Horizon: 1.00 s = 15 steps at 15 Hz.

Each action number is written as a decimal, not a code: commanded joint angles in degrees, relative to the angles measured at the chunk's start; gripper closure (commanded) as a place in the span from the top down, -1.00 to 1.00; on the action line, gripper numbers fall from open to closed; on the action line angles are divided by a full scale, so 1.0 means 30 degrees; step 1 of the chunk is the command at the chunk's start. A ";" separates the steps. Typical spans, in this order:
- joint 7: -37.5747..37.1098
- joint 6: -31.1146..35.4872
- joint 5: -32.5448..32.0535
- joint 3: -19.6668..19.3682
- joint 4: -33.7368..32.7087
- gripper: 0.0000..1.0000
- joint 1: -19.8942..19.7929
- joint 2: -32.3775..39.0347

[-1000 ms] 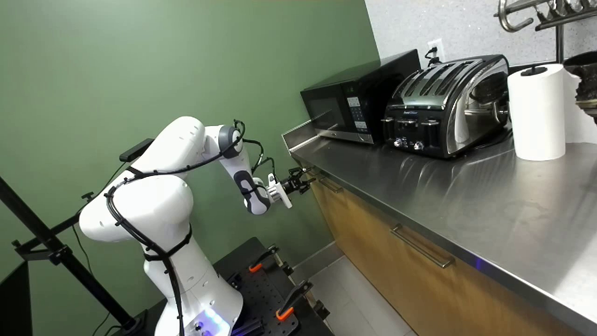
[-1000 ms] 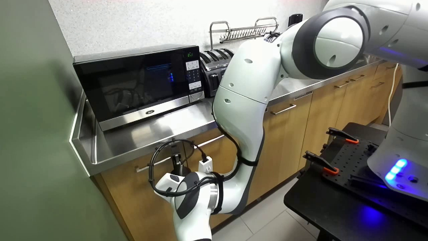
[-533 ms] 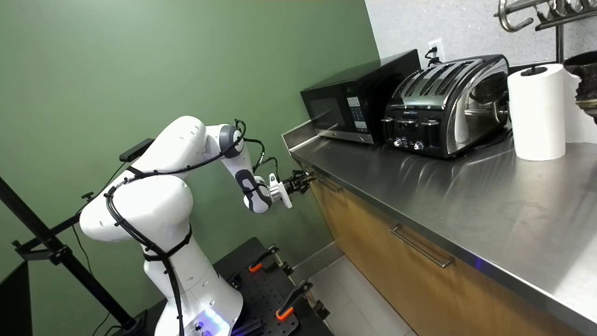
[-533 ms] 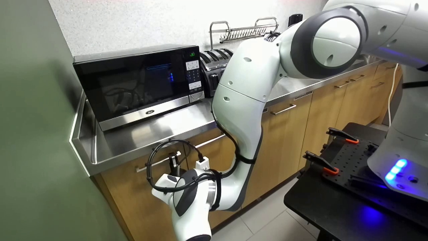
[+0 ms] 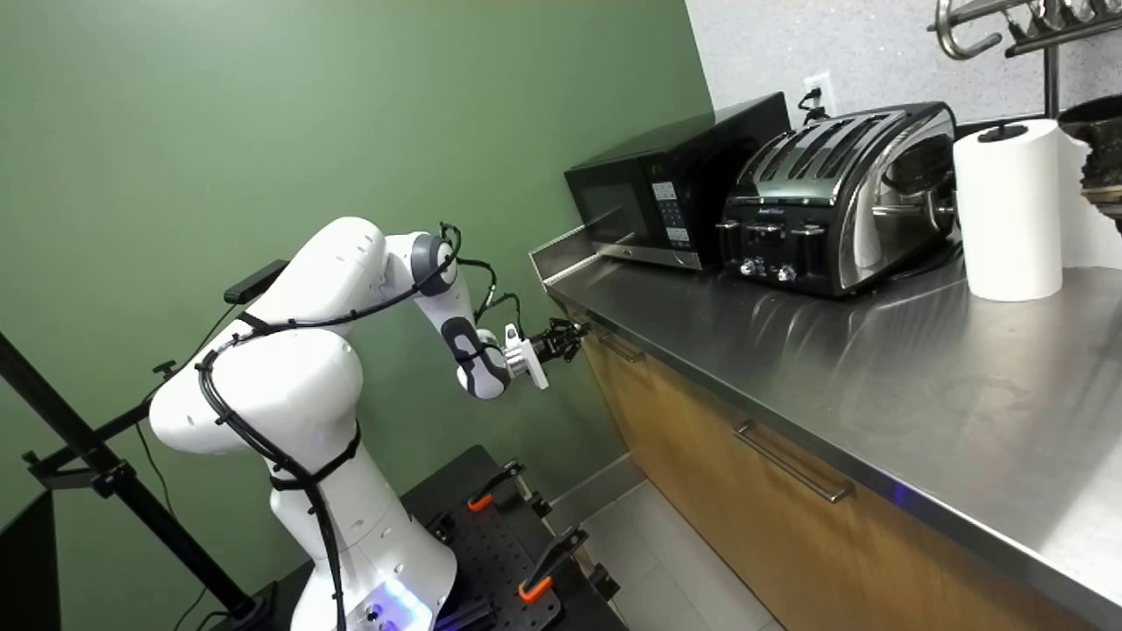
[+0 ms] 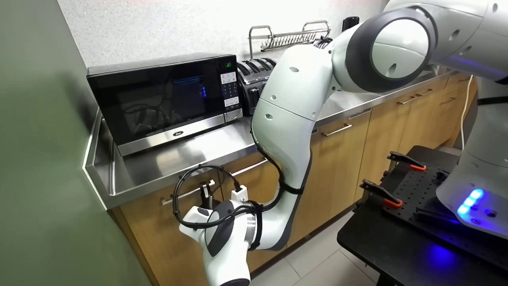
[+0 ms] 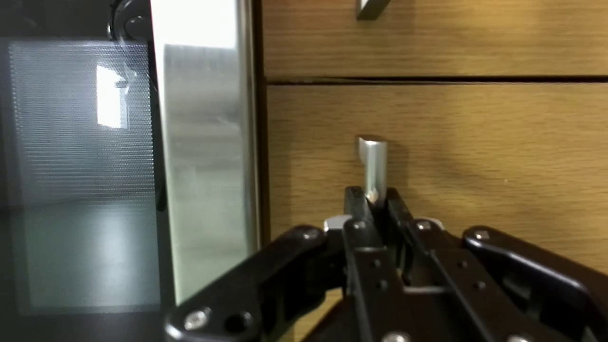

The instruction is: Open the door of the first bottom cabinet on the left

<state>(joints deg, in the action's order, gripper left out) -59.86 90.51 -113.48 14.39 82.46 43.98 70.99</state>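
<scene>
The door (image 6: 158, 238) is a flat brown wood panel at the left end of the row, beneath the steel counter. It sits flush with the neighbouring panel, with a thin dark seam (image 7: 427, 80) between them in the wrist view. The cabinet's inside is hidden behind it. Near the door's top edge runs a silver bar handle (image 7: 375, 164). My gripper (image 7: 374, 197) is shut on this handle, one black finger on each side of the bar. In an exterior view the gripper (image 6: 205, 190) grips near the handle's right end; the wrist hides part of the door.
A green wall (image 5: 263, 105) stands close beside the cabinet's end. The steel counter (image 5: 877, 377) overhangs the fronts and carries a black microwave (image 6: 158, 99), a toaster (image 5: 789, 210) and a paper roll (image 5: 1008, 210). Another bar handle (image 6: 249, 167) is on the adjoining panel.
The gripper has shifted slightly toward the handle, and its fingers have come together around the bar. During the last half second the arm has barely moved. The door stays in place.
</scene>
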 commanded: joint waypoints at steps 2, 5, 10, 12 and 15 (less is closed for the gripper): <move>-0.0082 -0.0049 0.0179 0.0497 0.0941 -0.94 0.0354 -0.0005; -0.0057 -0.0196 0.0142 0.0651 0.1112 -0.94 0.0727 0.0095; 0.0233 -0.0254 -0.0019 0.1102 0.1280 -0.94 0.1239 0.0275; 0.0480 -0.0300 -0.0162 0.1410 0.1314 -0.94 0.1523 0.0389; 0.0716 -0.1105 0.0022 0.2043 0.1170 -0.94 0.2303 0.0612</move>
<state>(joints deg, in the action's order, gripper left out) -59.88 84.04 -113.25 18.00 85.95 47.66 70.97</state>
